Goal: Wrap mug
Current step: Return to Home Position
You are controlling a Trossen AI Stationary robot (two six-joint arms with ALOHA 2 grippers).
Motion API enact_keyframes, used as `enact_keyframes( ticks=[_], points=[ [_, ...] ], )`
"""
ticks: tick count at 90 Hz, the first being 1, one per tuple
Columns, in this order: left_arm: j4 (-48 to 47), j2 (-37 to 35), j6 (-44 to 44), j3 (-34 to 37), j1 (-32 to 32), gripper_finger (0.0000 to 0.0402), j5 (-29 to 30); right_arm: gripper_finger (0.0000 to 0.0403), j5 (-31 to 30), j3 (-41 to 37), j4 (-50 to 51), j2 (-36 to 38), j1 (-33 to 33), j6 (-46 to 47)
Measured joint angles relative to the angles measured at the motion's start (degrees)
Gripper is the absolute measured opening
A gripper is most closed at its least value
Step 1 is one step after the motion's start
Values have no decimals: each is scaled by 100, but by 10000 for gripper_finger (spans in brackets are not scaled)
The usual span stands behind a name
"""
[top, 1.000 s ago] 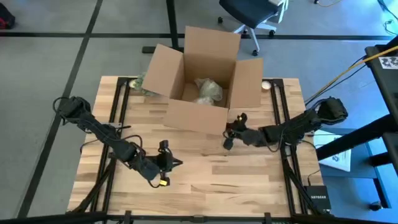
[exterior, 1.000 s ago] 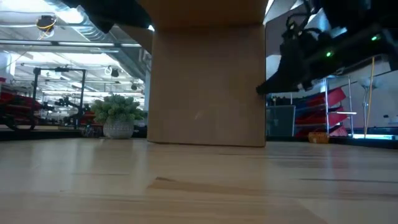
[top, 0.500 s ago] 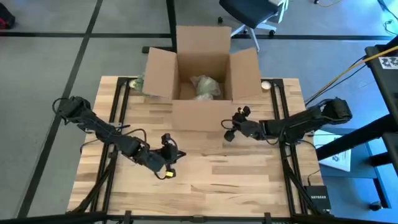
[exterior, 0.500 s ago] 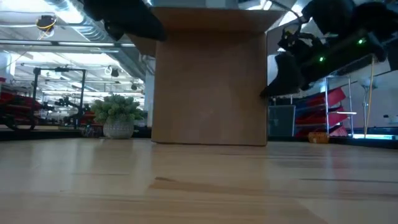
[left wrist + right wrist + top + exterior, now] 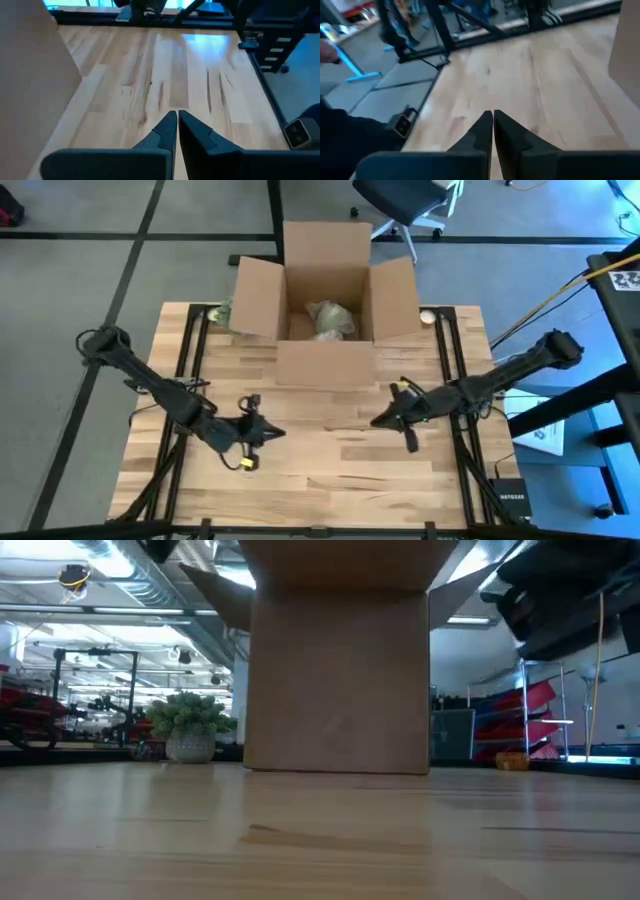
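Both arms are empty: the left gripper [image 5: 268,433] and the right gripper [image 5: 380,421] hover over the table [image 5: 330,475], each with fingers pressed together. The wrapped mugs [image 5: 330,320] lie in the box [image 5: 325,365] at the far edge, beyond both, neither clearly nearer. Pulling back home should lead away from it.

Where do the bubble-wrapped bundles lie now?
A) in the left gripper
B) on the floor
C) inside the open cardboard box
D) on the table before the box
C: the high view shows the wrapped bundles inside the cardboard box; the left gripper and right gripper are shut, empty.
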State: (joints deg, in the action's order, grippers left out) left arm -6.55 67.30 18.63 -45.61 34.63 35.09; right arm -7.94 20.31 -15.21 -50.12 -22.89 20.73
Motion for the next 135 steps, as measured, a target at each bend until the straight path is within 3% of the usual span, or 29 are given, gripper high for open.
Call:
enact_keyframes(
  ticks=[11,27,37,49,66,75,97,112,122,135],
  points=[
    [269,-917,-18,828,-114,0,-180,0,222,-456,-476,624,142,-334],
    [1264,-1997,-210,2115,-996,0,-1264,0,914,-1053,-834,1219,790,-749],
    [1038,-2466,339,2558,-1423,0,-1172,0,888,-1134,-539,1448,1033,-587],
    [710,-2733,1093,2805,-1671,0,-1069,1,848,-1132,-143,1527,1016,-653],
    [816,-2798,442,3074,-1615,0,-844,1,-94,-1182,250,1575,1021,-901],
    [1160,-2933,90,3211,-1586,0,-728,1,-197,-1346,213,1800,1021,-1052],
    [1958,-3573,-308,3851,-1582,0,-742,1,261,-1972,342,3186,1021,-1220],
    [2189,-4014,-543,4016,-1582,0,-743,1,-306,-1979,1289,4344,1021,-1380],
    [2178,-4204,-569,4081,-1582,0,-740,1,-351,-1971,1294,4953,1019,-1766],
    [2209,-4268,-517,4183,-1582,0,-747,1,-383,-1982,1270,4975,1019,-1872]
  ],
)
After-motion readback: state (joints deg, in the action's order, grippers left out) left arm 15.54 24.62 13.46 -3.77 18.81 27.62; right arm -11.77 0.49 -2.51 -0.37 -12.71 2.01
